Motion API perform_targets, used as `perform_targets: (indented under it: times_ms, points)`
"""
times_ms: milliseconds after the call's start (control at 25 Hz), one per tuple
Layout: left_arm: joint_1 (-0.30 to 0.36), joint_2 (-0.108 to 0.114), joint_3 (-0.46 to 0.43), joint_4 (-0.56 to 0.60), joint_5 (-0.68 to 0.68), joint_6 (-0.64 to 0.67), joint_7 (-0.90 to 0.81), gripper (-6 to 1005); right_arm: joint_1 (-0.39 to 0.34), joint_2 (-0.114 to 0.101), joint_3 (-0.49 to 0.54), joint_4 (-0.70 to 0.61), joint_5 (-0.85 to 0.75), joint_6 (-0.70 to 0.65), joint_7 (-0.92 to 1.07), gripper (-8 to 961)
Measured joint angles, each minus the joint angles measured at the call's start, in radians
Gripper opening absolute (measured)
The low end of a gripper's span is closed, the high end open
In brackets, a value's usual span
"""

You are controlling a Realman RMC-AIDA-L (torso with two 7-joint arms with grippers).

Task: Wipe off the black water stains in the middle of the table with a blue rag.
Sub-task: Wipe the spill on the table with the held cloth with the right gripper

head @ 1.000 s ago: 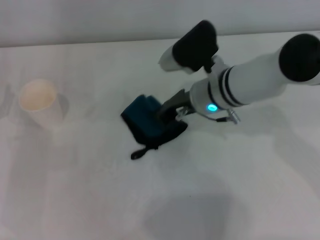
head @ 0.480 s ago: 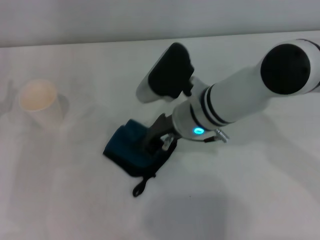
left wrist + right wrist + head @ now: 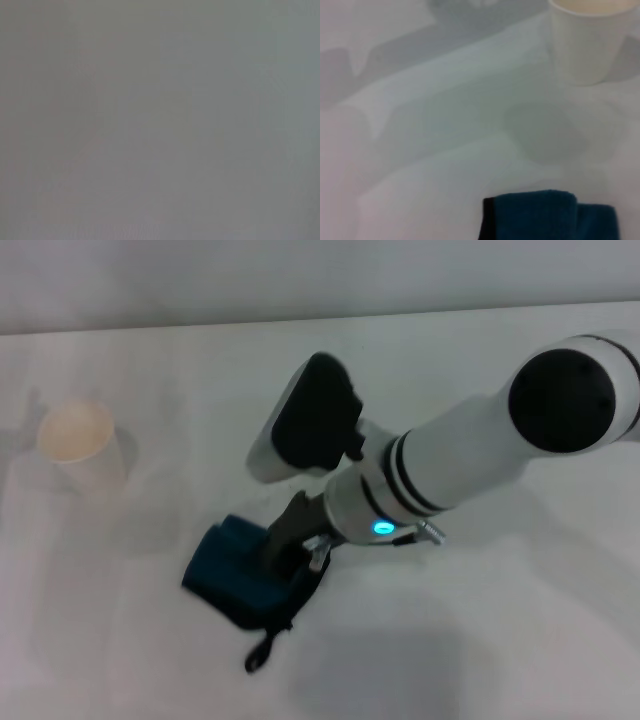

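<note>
The blue rag point(image 3: 238, 582) lies bunched on the white table point(image 3: 520, 640), left of the middle, with its black loop tag point(image 3: 258, 655) trailing toward the near edge. My right gripper point(image 3: 288, 548) reaches in from the right and is shut on the rag's right side, pressing it on the tabletop. The rag's edge also shows in the right wrist view point(image 3: 545, 217). No black water stain shows; the rag and arm cover part of the table. My left gripper is out of view, and the left wrist view shows only plain grey.
A white paper cup point(image 3: 75, 440) stands at the far left of the table; it also shows in the right wrist view point(image 3: 590, 40). My right arm point(image 3: 470, 460) spans the table's right middle.
My right gripper has dragged the rag across the table toward the left and the near edge. The cup has not moved.
</note>
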Motion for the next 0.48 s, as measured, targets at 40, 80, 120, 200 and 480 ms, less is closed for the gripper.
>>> perform_targets:
  times_ms: [40, 80, 120, 200, 480]
  points:
    - [0.0, 0.0, 0.0, 0.0, 0.0, 0.001, 0.0, 876, -0.002, -0.002, 0.011, 0.005, -0.003, -0.005, -0.001, 50]
    - [0.0, 0.0, -0.001, 0.0, 0.0, 0.002, 0.0, 876, -0.012, -0.005, 0.05, 0.011, -0.02, -0.015, -0.003, 51]
    - [0.0, 0.0, -0.001, 0.0, 0.0, 0.003, 0.0, 876, -0.012, -0.005, 0.05, 0.011, -0.02, -0.015, -0.003, 51]
    - [0.0, 0.0, -0.001, 0.0, 0.0, 0.003, 0.0, 876, -0.027, -0.006, 0.104, 0.012, -0.066, -0.017, -0.004, 53]
    - [0.0, -0.001, -0.001, 0.0, 0.0, 0.003, -0.009, 876, -0.058, -0.008, 0.239, 0.018, -0.196, -0.02, 0.004, 57]
